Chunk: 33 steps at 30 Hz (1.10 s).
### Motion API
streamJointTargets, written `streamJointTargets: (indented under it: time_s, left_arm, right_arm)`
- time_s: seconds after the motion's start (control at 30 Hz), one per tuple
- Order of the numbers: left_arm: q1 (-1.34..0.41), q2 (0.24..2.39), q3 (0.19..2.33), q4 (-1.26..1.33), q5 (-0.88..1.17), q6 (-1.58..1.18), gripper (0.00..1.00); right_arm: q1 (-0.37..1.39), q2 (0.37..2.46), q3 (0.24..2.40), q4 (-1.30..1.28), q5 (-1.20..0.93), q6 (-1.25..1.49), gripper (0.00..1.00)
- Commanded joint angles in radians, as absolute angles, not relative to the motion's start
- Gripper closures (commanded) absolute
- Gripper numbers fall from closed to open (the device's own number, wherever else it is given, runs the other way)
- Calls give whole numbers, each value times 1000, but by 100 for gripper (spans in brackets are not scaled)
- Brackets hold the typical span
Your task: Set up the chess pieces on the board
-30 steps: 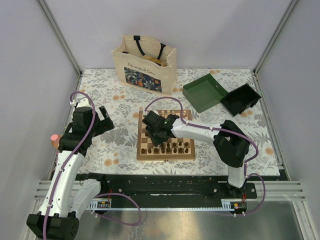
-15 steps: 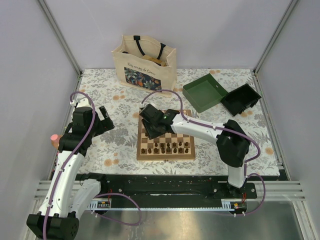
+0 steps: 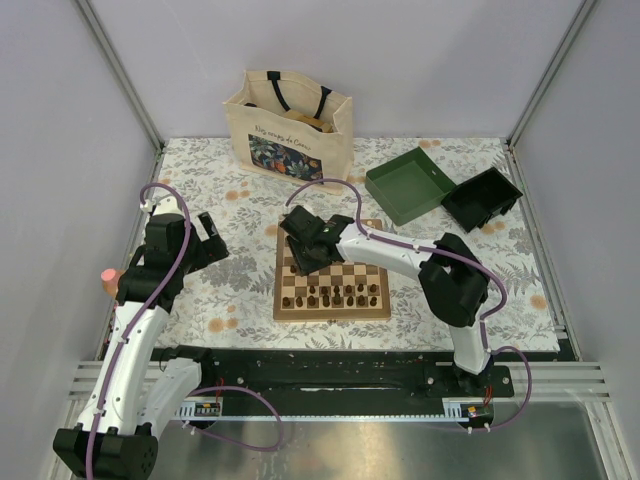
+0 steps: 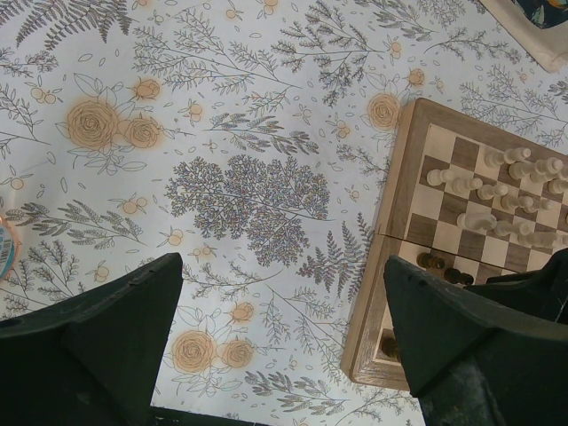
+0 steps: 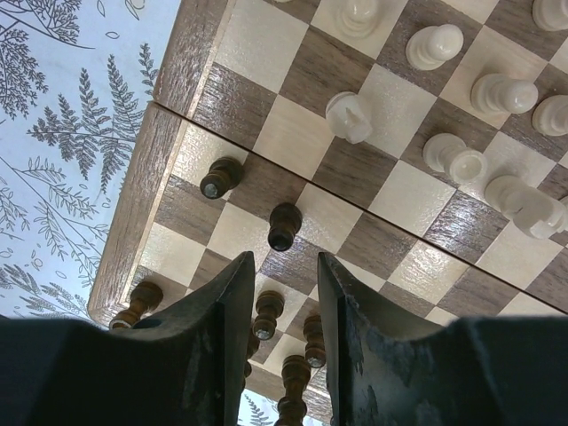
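At the left edge of the board (image 5: 191, 53), the right end effector (image 5: 284, 264), narrow and empty, hovers by a dark pawn (image 5: 284, 226): likely light, tippy, slick; best pinched low on its body.

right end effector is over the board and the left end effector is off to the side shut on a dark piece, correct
Not quite: the left end effector is off to the side, but open and empty; the left wrist view shows only tablecloth between its fingers. The right end effector is over the board.
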<state>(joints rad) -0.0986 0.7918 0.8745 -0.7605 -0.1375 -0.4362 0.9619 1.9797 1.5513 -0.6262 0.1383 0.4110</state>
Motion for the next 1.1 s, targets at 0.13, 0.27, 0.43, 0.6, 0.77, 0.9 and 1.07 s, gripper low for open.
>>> streamJointTargets:
  time_s: [0.13,0.27,0.43,0.6,0.77,0.9,1.07]
  left_arm:
    - [-92,781,871,-716,-127,-426,1]
    - [-91,782,871,-716,-126,-426,1]
    - [-89,782,871,-718,-124,-425,1]
    - [-89,784,871,-716,-123,-426,1]
    - [-87,782,871,-716,-123,-426,1]
    - [-87,784,871,-716,-121,-426,1]
    - [-86,784,871,-716,-121,-425,1]
  right_arm:
    - [951,2002,1611,-624,147,393,57]
    - [946,2010,1615,-618,137,394,59]
    - [945,2019,1617,-617,137,393,62]
    - [943,2023,1620,-617,127,393,65]
    - [940,2031,1628,-614,123,390,66]
    - [940,2034,1632,-617,121,391,68]
    - [940,2037,1635,-615,118,391,70]
